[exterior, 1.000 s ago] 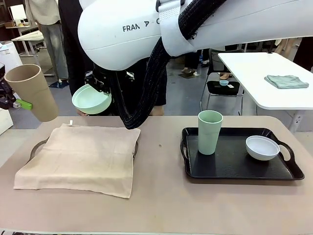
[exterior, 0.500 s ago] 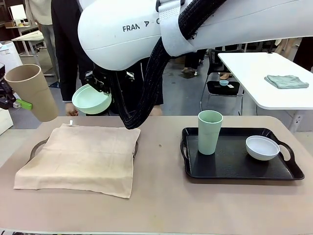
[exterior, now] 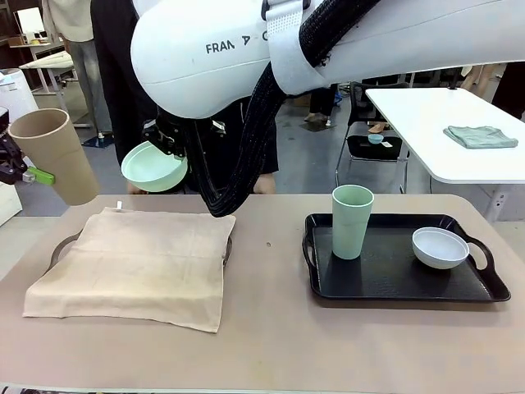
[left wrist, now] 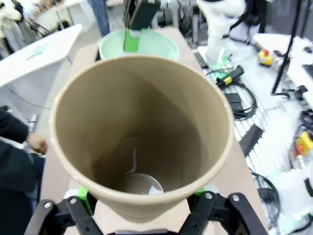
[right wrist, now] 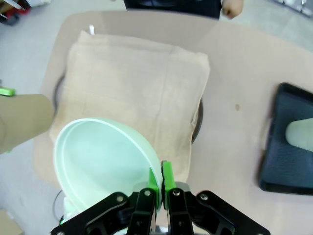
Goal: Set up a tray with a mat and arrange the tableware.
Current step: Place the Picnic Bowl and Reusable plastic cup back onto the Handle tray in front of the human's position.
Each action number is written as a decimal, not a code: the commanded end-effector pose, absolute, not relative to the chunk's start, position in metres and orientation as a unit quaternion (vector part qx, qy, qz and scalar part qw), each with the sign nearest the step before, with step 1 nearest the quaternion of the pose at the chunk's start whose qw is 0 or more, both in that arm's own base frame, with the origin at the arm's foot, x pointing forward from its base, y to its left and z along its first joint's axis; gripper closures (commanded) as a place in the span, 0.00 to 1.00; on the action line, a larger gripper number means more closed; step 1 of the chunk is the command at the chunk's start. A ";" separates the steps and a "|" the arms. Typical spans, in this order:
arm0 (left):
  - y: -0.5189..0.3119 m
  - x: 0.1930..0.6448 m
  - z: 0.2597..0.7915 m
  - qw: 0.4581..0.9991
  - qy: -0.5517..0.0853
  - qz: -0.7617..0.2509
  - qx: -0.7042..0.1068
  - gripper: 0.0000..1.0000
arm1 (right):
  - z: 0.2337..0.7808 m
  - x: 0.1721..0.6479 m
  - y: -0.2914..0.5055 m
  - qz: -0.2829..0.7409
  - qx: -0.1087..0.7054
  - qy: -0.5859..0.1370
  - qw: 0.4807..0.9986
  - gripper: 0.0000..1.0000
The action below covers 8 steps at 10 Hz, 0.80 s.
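Observation:
My left gripper [exterior: 18, 171] is shut on a tan cup [exterior: 53, 156], which hangs tilted in the air beyond the table's left end. In the left wrist view I look into the cup's mouth [left wrist: 142, 132]. My right gripper [right wrist: 160, 183] pinches the rim of a mint green bowl [right wrist: 100, 156] and holds it above the far edge of the beige mat [exterior: 135, 263]. The mat is draped over a tray whose dark handle [exterior: 59, 246] sticks out on the left. On a second, black tray [exterior: 394, 283] stand a pale green cup [exterior: 352, 220] and a white bowl [exterior: 440, 247].
My right arm's large white link [exterior: 246, 49] crosses the top of the front view. A person in dark clothes stands behind the far edge, with a hand [right wrist: 232, 7] near the table. A white side table [exterior: 451, 131] with a folded cloth stands at the back right.

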<state>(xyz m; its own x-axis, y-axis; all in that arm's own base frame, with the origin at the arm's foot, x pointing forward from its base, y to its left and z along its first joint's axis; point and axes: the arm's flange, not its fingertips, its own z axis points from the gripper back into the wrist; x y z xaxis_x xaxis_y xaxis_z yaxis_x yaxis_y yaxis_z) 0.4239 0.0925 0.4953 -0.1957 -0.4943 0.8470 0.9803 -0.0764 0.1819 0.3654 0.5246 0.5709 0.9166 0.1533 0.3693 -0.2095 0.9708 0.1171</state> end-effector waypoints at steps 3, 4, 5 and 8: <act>0.099 0.444 0.404 0.539 -0.389 -0.650 -0.368 0.15 | 0.467 0.408 0.517 0.102 0.096 -0.159 0.977 0.95; 0.100 0.447 0.388 0.542 -0.378 -0.650 -0.375 0.15 | 0.448 0.408 0.518 0.104 0.114 -0.150 0.977 0.95; 0.101 0.448 0.381 0.555 -0.372 -0.647 -0.367 0.15 | 0.438 0.407 0.520 0.105 0.137 -0.133 0.976 0.95; 0.098 0.445 0.368 0.552 -0.365 -0.644 -0.383 0.15 | 0.432 0.419 0.527 0.095 0.104 -0.144 0.980 0.95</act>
